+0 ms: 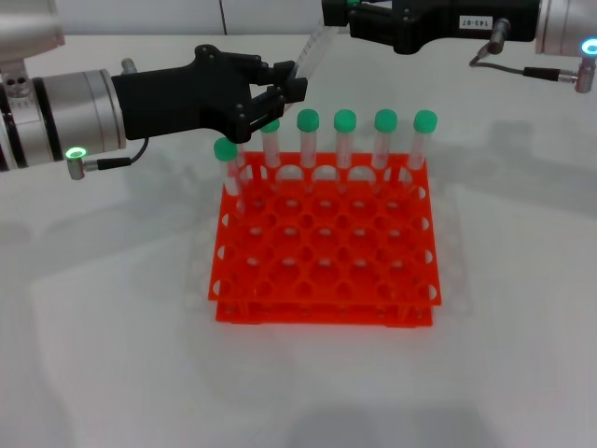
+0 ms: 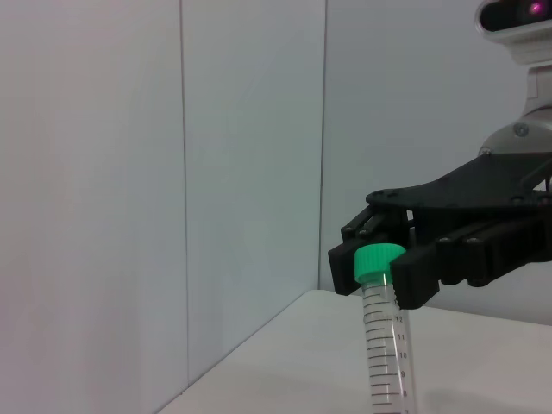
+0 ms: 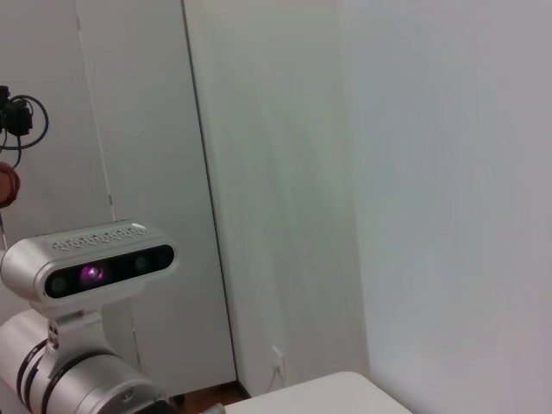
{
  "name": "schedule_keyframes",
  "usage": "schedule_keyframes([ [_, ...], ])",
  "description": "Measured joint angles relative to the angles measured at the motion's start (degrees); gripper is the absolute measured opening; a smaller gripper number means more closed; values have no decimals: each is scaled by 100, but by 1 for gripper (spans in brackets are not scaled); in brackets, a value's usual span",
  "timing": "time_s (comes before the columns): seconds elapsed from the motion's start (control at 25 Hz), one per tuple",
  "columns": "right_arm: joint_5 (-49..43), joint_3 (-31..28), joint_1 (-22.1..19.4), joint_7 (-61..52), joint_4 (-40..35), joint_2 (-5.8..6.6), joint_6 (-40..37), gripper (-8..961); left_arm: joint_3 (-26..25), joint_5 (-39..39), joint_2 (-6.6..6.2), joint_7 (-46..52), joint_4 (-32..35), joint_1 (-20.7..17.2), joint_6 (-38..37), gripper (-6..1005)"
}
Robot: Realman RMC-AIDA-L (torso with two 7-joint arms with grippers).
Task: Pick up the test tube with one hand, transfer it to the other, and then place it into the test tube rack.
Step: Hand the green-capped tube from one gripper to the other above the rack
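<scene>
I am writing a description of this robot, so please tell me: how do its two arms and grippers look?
Both arms are silver-grey cylinders ending in black two-finger grippers. The left gripper is plain black; a glowing green ring light and a thin black cable sit at its wrist. The right gripper bears a small white printed label, with a bluish ring light and a thin cable.

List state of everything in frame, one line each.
test tube: capped, tilted, in the air between both grippers
left gripper: shut on the tube's lower end
right gripper: closing on the green cap end
test tube rack: flat on the table, mostly unfilled
six capped tubes: upright in rack's far holes
</scene>
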State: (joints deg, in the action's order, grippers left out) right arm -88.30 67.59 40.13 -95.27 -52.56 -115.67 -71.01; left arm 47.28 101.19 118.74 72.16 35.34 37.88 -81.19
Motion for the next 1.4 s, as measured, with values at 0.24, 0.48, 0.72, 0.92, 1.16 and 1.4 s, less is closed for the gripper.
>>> schedule_keyframes([
  [0.24,-2,0,12,2,0,0,-1,288,0,-4,0,0,0,0,0,168],
  [0.48,-3,-1,12,4,-42,0,-19,286,0,-15,1,-1,-2,8,-1,168],
  [0.72,-1,0,31,3,-58,-7,-22,285,0,-27,5,0,-10,17,-2,168],
  [0.92,1,1,76,4,-41,-9,-33,283,4,-29,9,1,-18,28,-2,167],
  [1.16,0,18,82,5,-39,-10,-41,281,197,-58,26,5,-17,37,39,167],
  [1.4,5,57,89,3,-54,-8,-19,280,380,-34,28,-6,10,36,58,167],
])
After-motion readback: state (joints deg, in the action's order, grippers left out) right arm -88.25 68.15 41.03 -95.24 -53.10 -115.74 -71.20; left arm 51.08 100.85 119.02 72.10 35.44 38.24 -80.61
